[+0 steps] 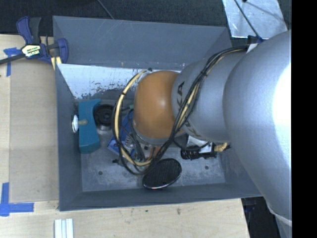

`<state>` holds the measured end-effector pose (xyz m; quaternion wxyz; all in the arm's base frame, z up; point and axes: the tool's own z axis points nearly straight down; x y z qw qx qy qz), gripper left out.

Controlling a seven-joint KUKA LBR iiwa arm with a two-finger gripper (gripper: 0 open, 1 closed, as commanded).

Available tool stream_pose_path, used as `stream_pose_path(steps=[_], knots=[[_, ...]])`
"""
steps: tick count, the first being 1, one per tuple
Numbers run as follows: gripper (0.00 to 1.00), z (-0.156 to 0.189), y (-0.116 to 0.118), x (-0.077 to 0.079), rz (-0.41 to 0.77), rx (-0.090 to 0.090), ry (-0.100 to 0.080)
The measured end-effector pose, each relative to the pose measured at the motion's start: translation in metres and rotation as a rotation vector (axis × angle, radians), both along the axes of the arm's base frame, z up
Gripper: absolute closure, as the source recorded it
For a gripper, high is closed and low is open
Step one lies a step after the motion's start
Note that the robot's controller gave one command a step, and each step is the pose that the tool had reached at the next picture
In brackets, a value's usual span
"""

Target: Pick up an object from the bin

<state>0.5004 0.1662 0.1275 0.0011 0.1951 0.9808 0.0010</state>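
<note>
Grey metal bin (pixel 148 43): the arm's orange wrist cover (pixel 154 105) hung low over the middle, likely to reach blue clutter (pixel 113 146) beneath. Whether the pincer (pixel 134 147) was clenched could not be told. A teal block (pixel 89 125) and black oval pad (pixel 162 173) lay clear beside it.

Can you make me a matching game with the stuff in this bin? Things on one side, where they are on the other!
Things:
1 blue block
2 black oval pad
3 black round cap

Places:
A nearest the view's bottom edge
B farthest left of the three
C between the blue block and the arm's orange cover

Pairs: 1-B, 2-A, 3-C.
</note>
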Motion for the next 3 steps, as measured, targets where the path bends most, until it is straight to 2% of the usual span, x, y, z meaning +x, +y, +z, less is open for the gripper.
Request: stream_pose_path(steps=[1, 2, 3], knots=[[1.00, 0.004, 0.000, -0.001, 0.000, 0.000, -0.001], [1.00, 0.013, -0.001, -0.002, 0.000, -0.003, 0.007], [1.00, 0.027, -0.001, -0.001, 0.000, -0.002, 0.004]])
